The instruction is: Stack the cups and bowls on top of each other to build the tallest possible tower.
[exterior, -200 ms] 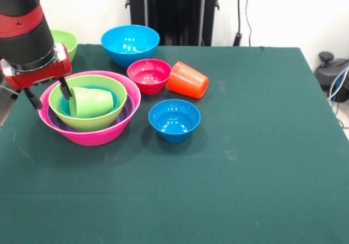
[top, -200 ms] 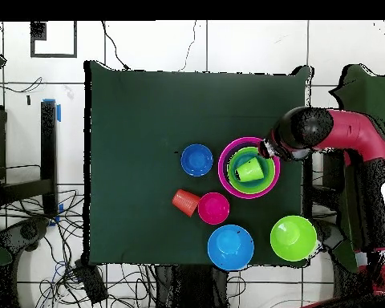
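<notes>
A huge pink bowl holds a purple bowl, a lime-green bowl and a teal bowl, nested. The short lime-green cup lies on its side in the teal bowl. My gripper is open at the stack's left rim in the front view. One finger hangs inside beside the cup and the other outside the pink bowl. The orange cup lies tipped over beside the small red bowl.
A small blue bowl sits in front of the red one. A large blue bowl and a second lime-green bowl stand at the far edge. Green cloth covers the table.
</notes>
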Tool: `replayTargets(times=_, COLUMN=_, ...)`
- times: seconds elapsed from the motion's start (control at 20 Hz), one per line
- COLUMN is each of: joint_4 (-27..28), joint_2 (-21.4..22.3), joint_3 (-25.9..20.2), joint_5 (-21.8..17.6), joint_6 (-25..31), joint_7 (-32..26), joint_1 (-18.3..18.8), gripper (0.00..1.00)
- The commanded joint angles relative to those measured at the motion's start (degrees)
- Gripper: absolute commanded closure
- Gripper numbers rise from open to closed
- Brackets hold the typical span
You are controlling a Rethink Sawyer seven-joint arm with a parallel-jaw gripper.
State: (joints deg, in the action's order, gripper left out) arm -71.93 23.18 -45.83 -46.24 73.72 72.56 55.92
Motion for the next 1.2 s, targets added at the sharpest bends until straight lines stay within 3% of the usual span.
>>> replayTargets(times=0.05, joint_4=-0.51, joint_2=-2.33, joint_3=4.37, joint_5=-3.36, joint_6=2.81, joint_7=-15.36, joint_1=-3.52, gripper=0.00)
replayTargets(times=0.35, joint_4=-2.91, joint_2=-2.23, joint_3=5.41, joint_5=-2.80, joint_6=3.29, joint_7=-14.44, joint_1=-3.32, gripper=0.00)
replayTargets(times=1.2, joint_4=-13.26, joint_2=4.29, joint_3=6.94, joint_5=0.41, joint_6=3.36, joint_7=-10.13, joint_1=-1.66, gripper=0.00)
